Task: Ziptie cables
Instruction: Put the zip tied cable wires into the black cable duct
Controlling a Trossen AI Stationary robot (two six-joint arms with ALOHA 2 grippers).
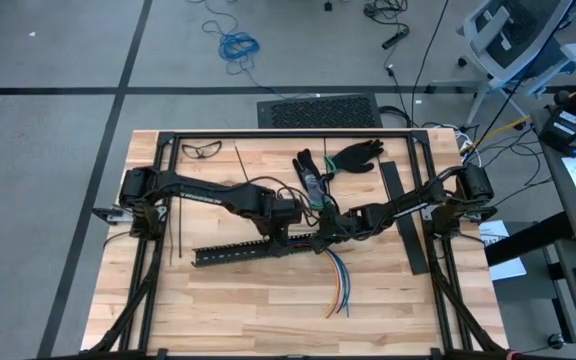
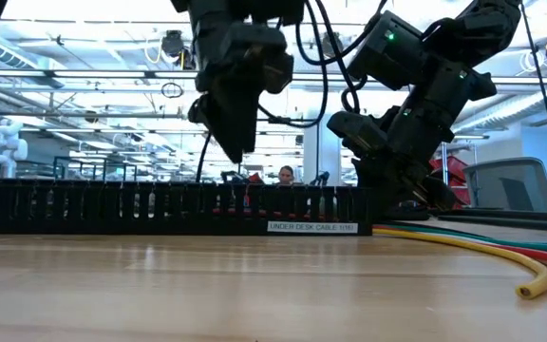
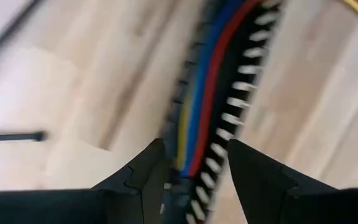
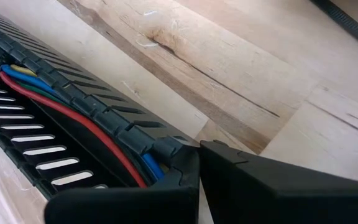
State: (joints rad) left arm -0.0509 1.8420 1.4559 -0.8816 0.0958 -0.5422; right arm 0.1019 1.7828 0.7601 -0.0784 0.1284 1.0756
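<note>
The cables [image 1: 340,282] are thin coloured wires. They lie inside the long black slotted rail [image 1: 253,250] and fan out of its right end toward the table's near edge. In the low view their free ends [image 2: 530,283] rest on the wood. My left gripper [image 1: 290,215] hovers open above the rail, one finger over each side of it [image 3: 194,171], with the blue, red and yellow wires [image 3: 197,118] between them. My right gripper [image 1: 326,238] is shut at the rail's right end [image 4: 199,165]. Thin dark zipties [image 1: 239,162] lie flat toward the table's far side. My right gripper meets the rail's side wall at its right end [image 4: 166,148], coming slanting down from the table's right side. The fingertips are shut together beside the blue wire [image 4: 153,167]. The fingers themselves hide whether anything is pinched. The rail lies flat on the table.
Black gloves [image 1: 353,155] and clear safety glasses [image 1: 200,150] lie near the far edge. Flat black strips [image 1: 411,240] lie under the right arm. Another thin dark strip [image 1: 173,240] lies left of the rail. Bare wood [image 1: 248,310] shows along the near edge.
</note>
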